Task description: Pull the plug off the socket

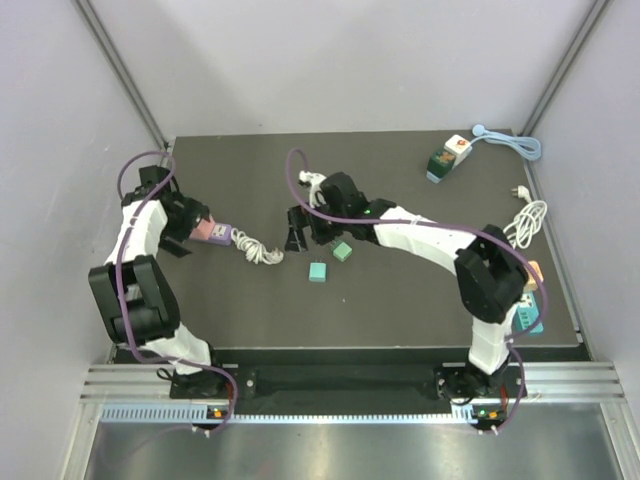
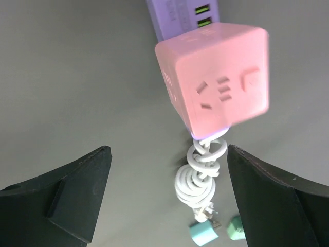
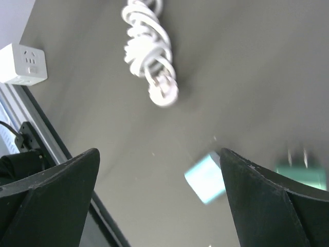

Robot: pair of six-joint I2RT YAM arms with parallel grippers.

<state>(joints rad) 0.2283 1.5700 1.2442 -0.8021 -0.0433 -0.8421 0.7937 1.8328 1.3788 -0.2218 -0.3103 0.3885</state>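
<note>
A pink cube socket (image 2: 216, 77) joined to a purple block (image 2: 180, 15) lies at the table's left (image 1: 212, 232), with a white coiled cable (image 2: 200, 175) trailing from it (image 1: 258, 250). My left gripper (image 1: 192, 232) is open, its jaws above the table by the pink cube (image 2: 169, 200). Two teal plugs (image 1: 318, 271) (image 1: 342, 251) lie loose beyond the coil. My right gripper (image 1: 296, 232) is open and empty above the table; in its wrist view (image 3: 159, 200) the coil's end (image 3: 149, 56) and a teal plug (image 3: 205, 177) show.
A green and white socket (image 1: 447, 160) with a pale blue cable (image 1: 510, 140) sits at the back right. A white cable (image 1: 525, 220) lies at the right edge. A white part of my left arm shows near the metal rail.
</note>
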